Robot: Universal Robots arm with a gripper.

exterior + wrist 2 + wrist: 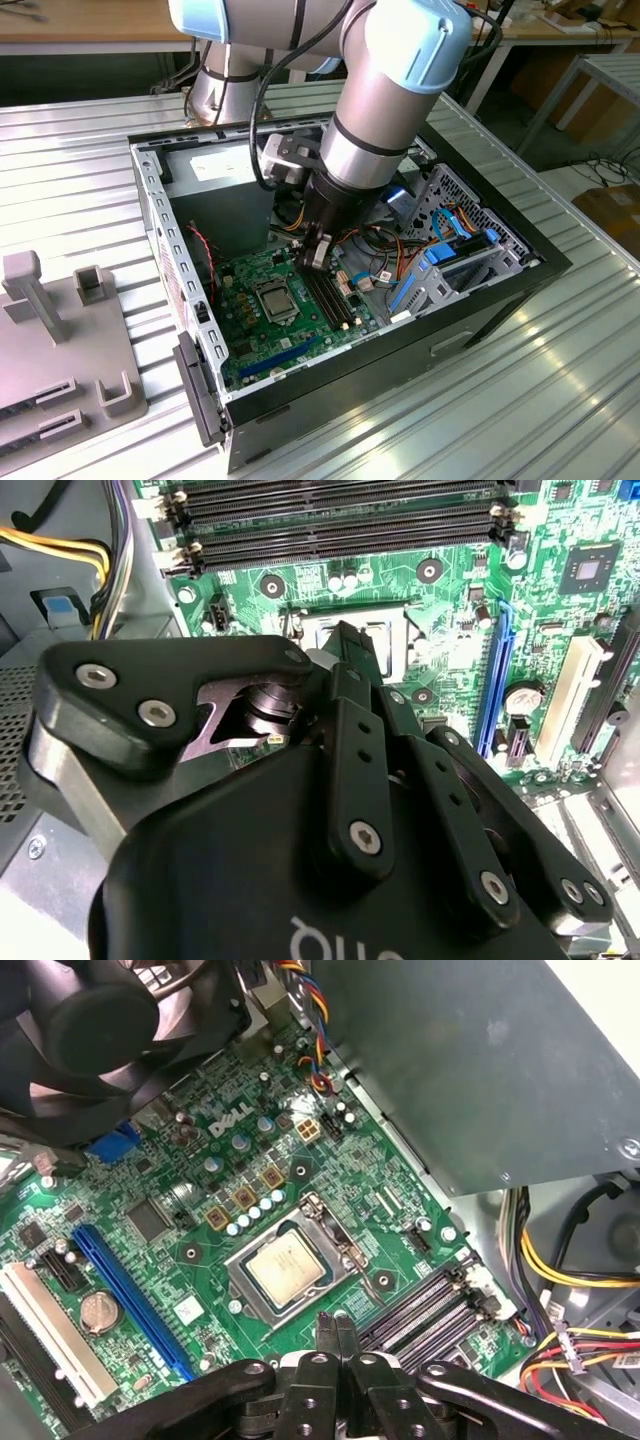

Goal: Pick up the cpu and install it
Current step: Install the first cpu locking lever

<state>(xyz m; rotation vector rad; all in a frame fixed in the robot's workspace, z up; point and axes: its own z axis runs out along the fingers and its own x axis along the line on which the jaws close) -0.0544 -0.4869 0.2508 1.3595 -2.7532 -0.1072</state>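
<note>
The cpu [285, 1267] is a pale silvery-tan square lying flat inside the black-and-metal socket frame [243, 1257] on the green motherboard [390, 1225]. The exterior view shows the cpu [272, 297] in the middle of the board inside the open computer case. My gripper [336, 1332] hovers above the board, just beside the socket on the side of the memory slots [425, 1312]. Its two black fingers are pressed together with nothing between them. In the exterior view my gripper [318, 256] hangs a little to the right of the socket. In the second wrist view my gripper [349, 640] covers part of the socket.
The case walls [150, 190] ring the board. A grey power supply [480, 1070] and bundled cables [570, 1290] stand close by, as does a black fan [110, 1020]. A blue drive cage [450, 260] sits on the exterior view's right. A grey fixture [60, 330] lies outside on the left.
</note>
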